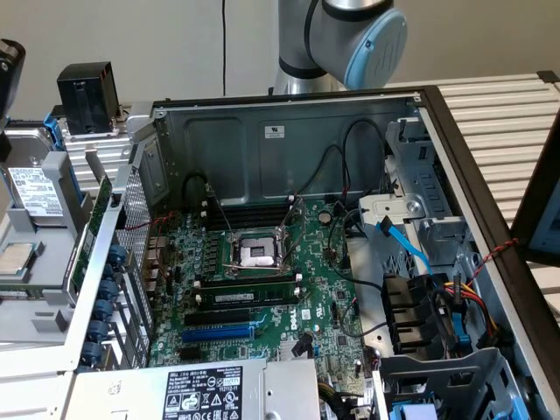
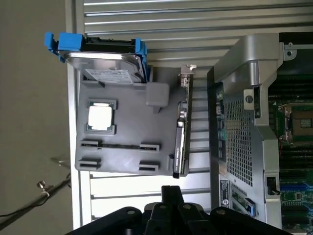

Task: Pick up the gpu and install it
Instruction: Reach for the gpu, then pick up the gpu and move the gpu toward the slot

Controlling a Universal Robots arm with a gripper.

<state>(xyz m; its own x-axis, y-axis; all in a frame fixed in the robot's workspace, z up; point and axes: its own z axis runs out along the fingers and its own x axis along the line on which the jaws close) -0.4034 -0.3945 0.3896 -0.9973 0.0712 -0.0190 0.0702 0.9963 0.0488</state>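
The gpu stands on its edge in a slot at the side of a grey holder tray, its silver bracket at one end. In the exterior view the gpu is a thin green card just outside the case wall on that view's left. My gripper hangs well above the tray, off the gpu's end, shut with nothing in it. The green motherboard lies inside the open computer case, with a blue card slot near its front.
The tray also carries a hard drive with blue rails and a CPU chip. A perforated case wall stands right beside the gpu. Cables and a drive cage crowd the exterior view's right of the case. A memory stick sits near the CPU socket.
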